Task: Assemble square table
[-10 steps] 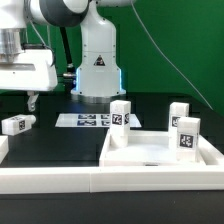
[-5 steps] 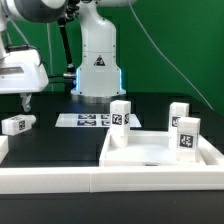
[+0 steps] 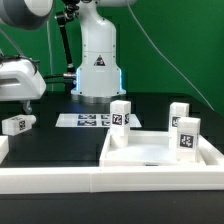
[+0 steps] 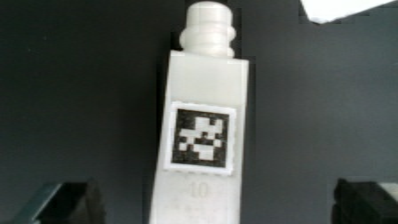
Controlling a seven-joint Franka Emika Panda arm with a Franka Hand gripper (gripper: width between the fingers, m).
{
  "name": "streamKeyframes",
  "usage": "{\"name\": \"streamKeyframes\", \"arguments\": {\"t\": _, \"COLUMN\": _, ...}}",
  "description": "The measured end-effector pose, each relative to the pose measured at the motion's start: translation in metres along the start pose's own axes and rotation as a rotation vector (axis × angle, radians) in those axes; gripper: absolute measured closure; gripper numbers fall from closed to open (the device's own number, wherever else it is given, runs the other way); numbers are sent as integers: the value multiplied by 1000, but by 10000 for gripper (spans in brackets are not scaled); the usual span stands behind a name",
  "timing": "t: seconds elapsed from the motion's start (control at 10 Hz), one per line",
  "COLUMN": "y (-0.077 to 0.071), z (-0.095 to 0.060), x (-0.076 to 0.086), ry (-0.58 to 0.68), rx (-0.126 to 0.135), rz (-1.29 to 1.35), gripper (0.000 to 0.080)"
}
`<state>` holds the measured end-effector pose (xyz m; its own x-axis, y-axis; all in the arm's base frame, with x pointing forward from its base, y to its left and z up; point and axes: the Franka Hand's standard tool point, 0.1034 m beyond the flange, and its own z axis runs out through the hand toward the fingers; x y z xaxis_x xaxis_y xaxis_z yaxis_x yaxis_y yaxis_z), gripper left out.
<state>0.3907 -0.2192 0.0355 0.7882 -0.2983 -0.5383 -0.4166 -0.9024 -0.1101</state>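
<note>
Over the last second the gripper [image 3: 29,103] had sunk lower at the exterior view's left, coming down above the lone leg [image 3: 17,124] that lay on its side on the black table [image 3: 60,145]. It hung just above that leg without touching it. Its jaws stood wide open and held nothing.

From the wrist view, the leg [image 4: 201,135] lay lengthwise between the two dark fingertips [image 4: 64,199], with clear black table on either side of it. Its stepped peg pointed away from the fingertips, and a black-and-white tag sat on its upper face.

The square slab [image 3: 160,152] lay flat at the exterior view's right, near the front edge of the table. Three legs stood upright on it: one [image 3: 120,115] at its far corner towards the exterior view's left, one [image 3: 178,114] at the far corner towards the exterior view's right, and a third [image 3: 186,135] nearer the camera on that same side. Each showed a tag on its face. Whether they were screwed in could not be told.

A flat strip of printed tags, the marker board [image 3: 88,120], lay on the table in front of the robot's white base [image 3: 98,60]. A long white rail [image 3: 50,178] ran along the front of the scene.
</note>
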Motion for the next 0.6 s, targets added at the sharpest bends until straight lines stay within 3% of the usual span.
{"name": "streamKeyframes", "arguments": {"t": 0.1, "y": 2, "z": 4, "x": -4, "ry": -97, "rx": 13, "rz": 12, "gripper": 151}}
{"name": "streamKeyframes", "arguments": {"t": 0.2, "y": 4, "z": 5, "x": 2, "ry": -129, "rx": 9, "rz": 13, "gripper": 151}}
{"name": "streamKeyframes", "arguments": {"t": 0.6, "y": 9, "z": 22, "x": 0, "ry": -357, "rx": 6, "rz": 26, "gripper": 151}}
